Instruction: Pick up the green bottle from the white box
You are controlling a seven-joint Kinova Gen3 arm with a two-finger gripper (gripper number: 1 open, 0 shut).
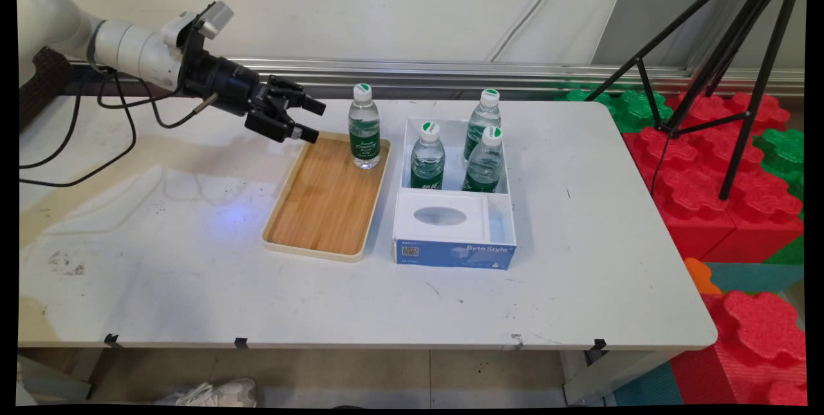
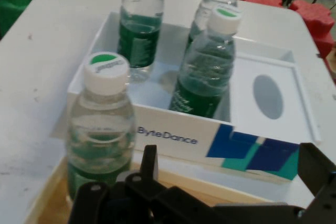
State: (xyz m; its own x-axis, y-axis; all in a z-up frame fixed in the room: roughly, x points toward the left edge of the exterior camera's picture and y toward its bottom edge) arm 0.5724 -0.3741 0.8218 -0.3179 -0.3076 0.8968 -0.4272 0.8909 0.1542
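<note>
In the main view, the pincer [image 1: 311, 120] hangs above the far left corner of a wooden tray [image 1: 325, 199] on the white tabletop [image 1: 161, 260], its two fingers spread apart and gripping nothing. A water bottle [image 1: 364, 127] stands upright in the tray's far right corner, near the fingertips but apart from them. Just right of the tray sits a white and blue box [image 1: 454, 235] with three more bottles [image 1: 427, 156] upright in its far half. In the hand view, the nearest bottle [image 2: 101, 124] rises at left, with the box [image 2: 173, 137] behind it and the open fingers [image 2: 315, 171] empty.
</note>
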